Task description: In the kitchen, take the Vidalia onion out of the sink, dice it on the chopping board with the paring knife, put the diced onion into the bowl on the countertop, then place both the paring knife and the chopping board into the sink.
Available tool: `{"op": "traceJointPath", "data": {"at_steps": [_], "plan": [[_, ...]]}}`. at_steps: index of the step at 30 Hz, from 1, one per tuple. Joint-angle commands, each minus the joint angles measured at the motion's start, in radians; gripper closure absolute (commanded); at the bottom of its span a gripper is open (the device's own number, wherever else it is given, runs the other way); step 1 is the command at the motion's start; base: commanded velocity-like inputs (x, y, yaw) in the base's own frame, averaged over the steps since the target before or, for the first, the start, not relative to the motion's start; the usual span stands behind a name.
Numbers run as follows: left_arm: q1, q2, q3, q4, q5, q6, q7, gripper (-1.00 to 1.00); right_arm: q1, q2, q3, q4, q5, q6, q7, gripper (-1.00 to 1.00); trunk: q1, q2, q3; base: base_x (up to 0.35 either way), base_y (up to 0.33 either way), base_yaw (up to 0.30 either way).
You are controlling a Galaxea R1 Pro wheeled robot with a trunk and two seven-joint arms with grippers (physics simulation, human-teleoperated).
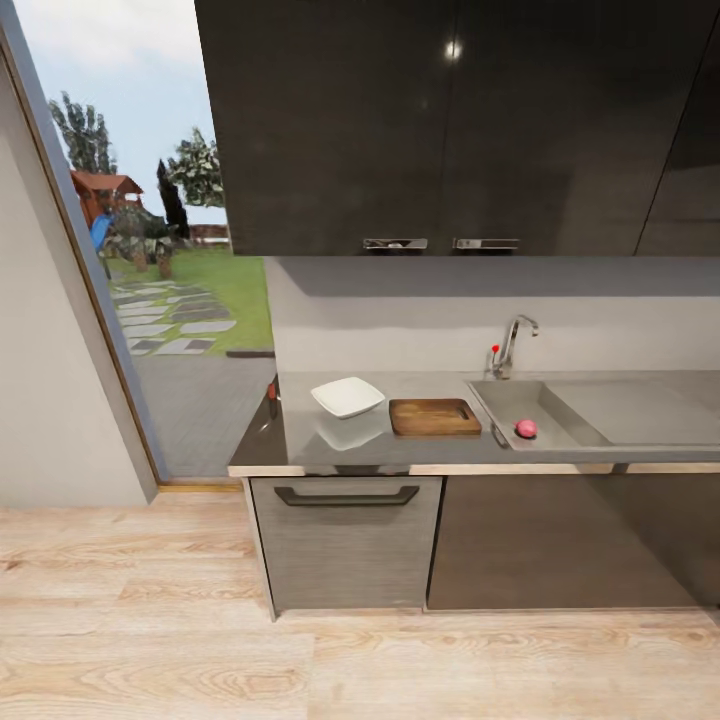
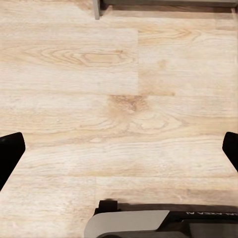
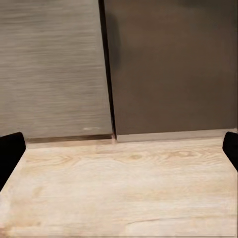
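Two dark fingertips (image 2: 11, 153) frame the edges of our left wrist view, spread wide apart with nothing between them, so our left gripper (image 2: 119, 156) hangs splayed over the pale wooden floor (image 2: 119, 89), above a grey part of our own body (image 2: 163, 222). Our right gripper (image 3: 119, 156) is spread just the same, its fingertips (image 3: 11, 151) at the two edges of the right wrist view, and it faces the foot of the cabinet fronts (image 3: 54, 64) where they meet the floor. From our head camera we see the kitchen unit from a little way off. On the grey countertop (image 1: 345, 448) sits the white bowl (image 1: 347, 396), and just beside it, toward the sink, lies the chopping board (image 1: 434, 417), flat, with its oval slot at the end nearer the sink. A short dark shape lies on the counter edge between the board and the basin; it is too small for us to say whether it is the knife. The sink (image 1: 600, 415) lies past the board, with its tap (image 1: 512, 346) and red knob at the back edge. The pink onion (image 1: 526, 428) rests inside the basin, near its front wall. Below the counter is a cabinet with a long dark handle (image 1: 346, 495). Dark wall cupboards (image 1: 440, 120) hang above, and to the left a tall window (image 1: 150, 230) looks onto a garden.
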Motion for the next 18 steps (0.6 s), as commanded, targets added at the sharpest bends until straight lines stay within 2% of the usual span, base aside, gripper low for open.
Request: {"op": "traceJointPath", "data": {"at_steps": [1, 6, 11, 14, 15, 16, 18], "plan": [[0.000, 0.000, 0.002, 0.000, 0.001, -0.002, 0.000, -1.00, 0.003, 0.001, -0.009, 0.000, 0.007, -0.003, 0.001, -1.00, 0.000, -0.001, -0.001, 0.000, 0.000, 0.000], [0.000, 0.000, 0.002, -0.001, 0.001, -0.002, 0.000, -1.00, 0.010, 0.000, -0.015, -0.010, 0.006, -0.003, -0.009, -1.00, 0.000, -0.001, -0.001, 0.000, 0.000, 0.000], [0.000, 0.000, 0.002, -0.001, 0.001, -0.002, 0.000, -1.00, 0.011, -0.008, -0.017, -0.075, 0.006, 0.219, -0.020, -1.00, 0.000, -0.001, -0.001, 0.000, 0.000, 0.000], [0.000, 0.000, 0.002, -0.001, 0.001, -0.002, 0.000, -1.00, 0.011, -0.007, -0.016, -0.217, 0.005, 0.398, -0.026, -1.00, 0.000, -0.001, -0.001, 0.000, 0.000, 0.000], [0.000, 0.000, 0.002, -0.001, 0.001, -0.002, 0.000, -1.00, 0.011, -0.006, -0.015, -0.242, 0.004, 0.424, -0.026, -1.00, 0.000, -0.001, -0.001, 0.000, 0.000, 0.000], [0.000, 0.000, 0.002, -0.001, 0.001, -0.002, 0.000, -1.00, 0.011, -0.002, -0.015, -0.313, 0.004, 0.495, -0.027, -1.00, 0.000, -0.001, -0.001, 0.000, 0.000, 0.000], [0.000, 0.000, 0.001, -0.001, 0.001, -0.002, 0.000, -1.00, 0.011, 0.006, -0.013, -0.403, 0.004, 0.570, -0.027, -1.00, 0.000, -0.001, -0.001, 0.000, 0.000, 0.000]]}}
